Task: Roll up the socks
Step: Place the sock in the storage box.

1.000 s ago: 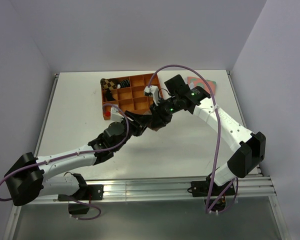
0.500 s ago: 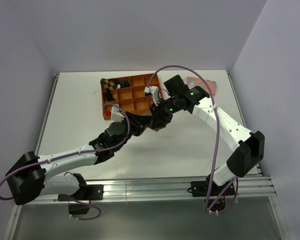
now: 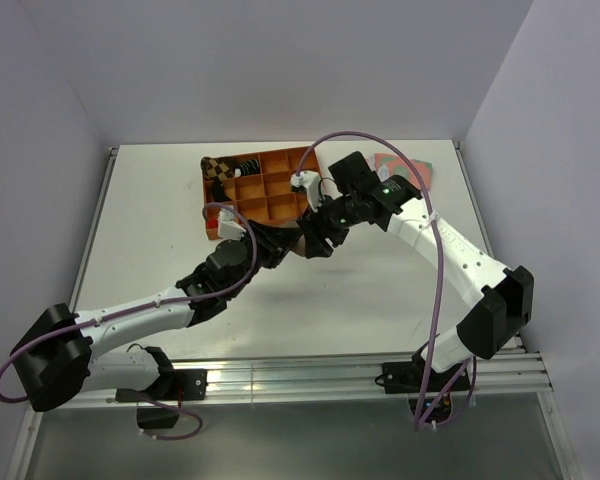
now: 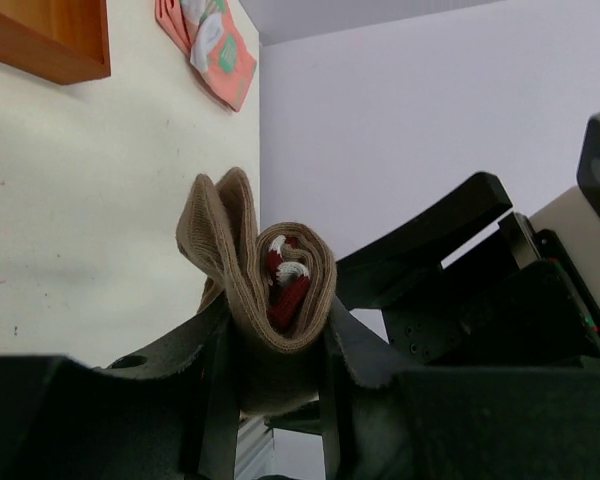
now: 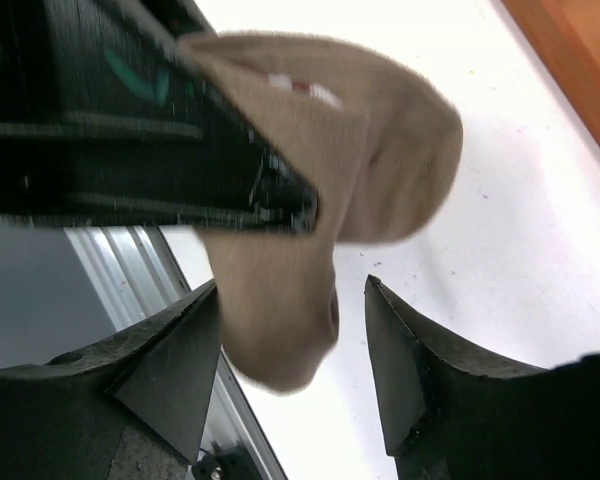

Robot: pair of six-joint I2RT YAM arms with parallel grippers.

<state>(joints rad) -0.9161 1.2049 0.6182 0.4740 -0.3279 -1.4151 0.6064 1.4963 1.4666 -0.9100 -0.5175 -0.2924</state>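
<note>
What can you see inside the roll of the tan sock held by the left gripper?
Inside the tan sock, clamped by the left gripper, the maroon-and-white cuff is curled at the core. Anything deeper in the roll is covered by tan fabric.

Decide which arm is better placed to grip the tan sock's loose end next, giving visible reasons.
Probably the right. The left gripper is shut on the rolled tan sock, so it is occupied. The right gripper is open, with the sock's loose end hanging between its jaws.
</note>
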